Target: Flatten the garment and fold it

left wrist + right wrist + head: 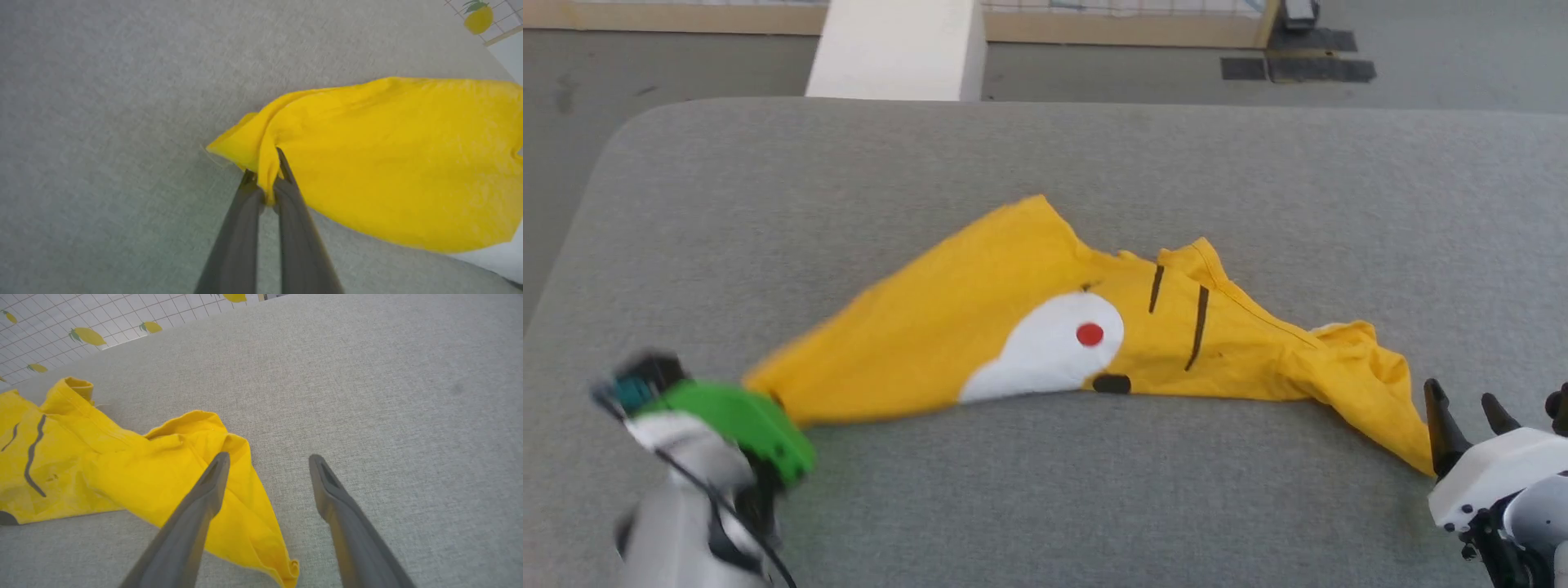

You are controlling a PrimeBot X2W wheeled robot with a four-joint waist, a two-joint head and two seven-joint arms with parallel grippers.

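Pinching the shirt (980, 327) at its lower-left corner, my left gripper (265, 173) is clamped on cloth, probably to tug it flat. It lies crumpled mid-frame on the pad (1094, 155) (right gripper (267, 461) gapes wide, lower right).

**A:** Where is there room on the wide grey woven-cloth pad (1045, 155)?

**B:** The far strip, behind the bright yellow cotton T-shirt (931, 343), lies bare from left to right. The near strip in front of it is bare too.

**A:** What blocks the middle?

**B:** The shirt itself, a crumpled band from near left to near right.

**A:** And its ends?

**B:** At the left, the left gripper (265, 173), with two long dark fingers, is clamped on the shirt's corner. At the right, the right gripper (269, 457) stands with fingers spread, one over the yellow folds, one over bare pad. Right of it is free.

**A:** Beyond the pad?

**B:** A white rectangular block (894, 49) stands just behind the far edge, left of centre.
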